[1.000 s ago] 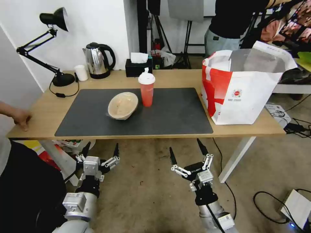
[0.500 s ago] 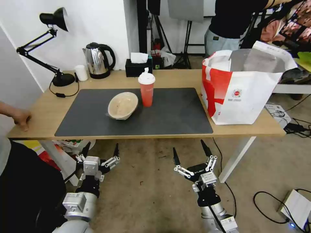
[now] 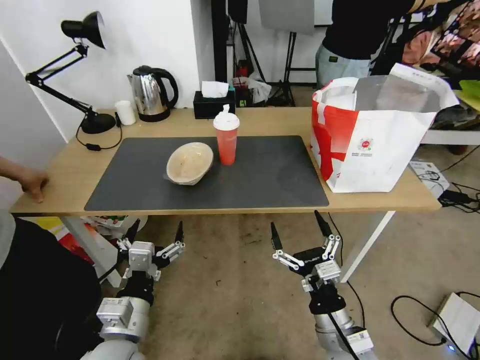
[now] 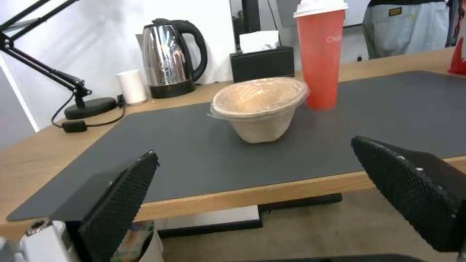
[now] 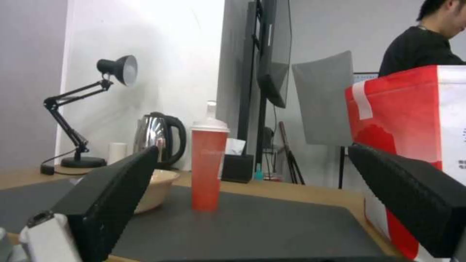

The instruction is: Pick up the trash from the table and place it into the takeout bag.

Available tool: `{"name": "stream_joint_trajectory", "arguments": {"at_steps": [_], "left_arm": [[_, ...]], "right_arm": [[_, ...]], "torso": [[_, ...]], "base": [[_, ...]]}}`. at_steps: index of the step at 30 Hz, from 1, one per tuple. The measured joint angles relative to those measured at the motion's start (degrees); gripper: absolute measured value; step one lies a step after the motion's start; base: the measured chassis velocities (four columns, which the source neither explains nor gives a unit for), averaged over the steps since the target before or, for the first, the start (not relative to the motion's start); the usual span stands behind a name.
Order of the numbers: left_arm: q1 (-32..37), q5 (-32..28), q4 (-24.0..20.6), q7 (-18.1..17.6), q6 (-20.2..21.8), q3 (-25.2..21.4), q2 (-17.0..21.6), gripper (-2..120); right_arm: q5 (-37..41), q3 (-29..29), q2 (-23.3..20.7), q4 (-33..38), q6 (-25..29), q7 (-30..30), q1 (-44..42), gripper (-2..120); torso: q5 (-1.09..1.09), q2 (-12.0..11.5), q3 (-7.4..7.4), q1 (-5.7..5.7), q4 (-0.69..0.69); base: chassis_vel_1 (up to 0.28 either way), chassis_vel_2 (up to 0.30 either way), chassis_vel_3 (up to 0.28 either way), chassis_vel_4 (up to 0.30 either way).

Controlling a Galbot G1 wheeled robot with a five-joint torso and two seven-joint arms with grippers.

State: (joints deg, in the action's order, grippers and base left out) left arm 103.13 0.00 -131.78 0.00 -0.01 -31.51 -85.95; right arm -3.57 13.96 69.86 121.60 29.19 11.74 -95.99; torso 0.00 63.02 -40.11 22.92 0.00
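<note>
On the dark grey mat (image 3: 270, 175) of the light-wood table (image 3: 65, 165), a beige paper bowl (image 3: 189, 162) lies tilted beside an upright red cup (image 3: 226, 137) with a white lid. The white and red takeout bag (image 3: 372, 132) stands open at the table's right end. Both grippers are held in front of the front edge, higher than the table top, over the floor. My left gripper (image 3: 156, 231) is open and empty, facing the bowl (image 4: 259, 107) and cup (image 4: 319, 54). My right gripper (image 3: 296, 227) is open and empty too, with the cup (image 5: 208, 167) and bag (image 5: 413, 145) ahead of it.
Along the back edge stand a black desk lamp (image 3: 75, 70), a small white cup (image 3: 124, 112), a steel kettle (image 3: 151, 92) and a black tissue box (image 3: 214, 102). A person's hand (image 3: 32, 182) rests on the table's left end. Cables lie on the floor at right.
My right gripper has drifted a little to the right and higher in the head view, still open. The left arm, bowl, cup and bag have not moved.
</note>
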Motion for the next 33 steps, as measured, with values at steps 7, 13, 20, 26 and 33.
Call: {"name": "stream_joint_trajectory", "arguments": {"at_steps": [7,13,20,26,33], "left_arm": [[0.0,0.0,0.0,0.0,0.0,0.0,0.0,100],[0.0,0.0,0.0,0.0,0.0,0.0,0.0,100],[0.0,0.0,0.0,0.0,0.0,0.0,0.0,100],[0.0,0.0,0.0,0.0,0.0,0.0,0.0,100],[0.0,0.0,0.0,0.0,0.0,0.0,0.0,100]], "right_arm": [[2.0,0.2,-1.1,0.6,-1.3,0.0,0.0,100],[4.6,-0.4,-2.4,2.4,-2.7,-1.0,1.2,100],[24.2,-0.8,-12.2,8.8,-12.2,-4.1,11.1,100],[37.4,-3.0,-19.6,9.1,-17.1,-3.7,22.6,100],[45.1,-9.8,-23.1,5.4,-20.0,-2.6,36.0,100]], "torso": [[0.00,0.0,0.00,0.00,0.00],[0.01,0.0,0.00,0.00,-0.01],[0.00,0.0,0.00,0.00,0.00],[-0.01,0.0,0.00,0.00,0.01],[0.00,0.0,-0.01,0.00,0.00]], "base": [[0.000,0.000,0.000,0.000],[0.000,0.000,0.000,0.000],[0.000,0.000,0.000,0.000],[0.000,0.000,0.000,0.000],[0.000,0.000,0.000,0.000]]}}
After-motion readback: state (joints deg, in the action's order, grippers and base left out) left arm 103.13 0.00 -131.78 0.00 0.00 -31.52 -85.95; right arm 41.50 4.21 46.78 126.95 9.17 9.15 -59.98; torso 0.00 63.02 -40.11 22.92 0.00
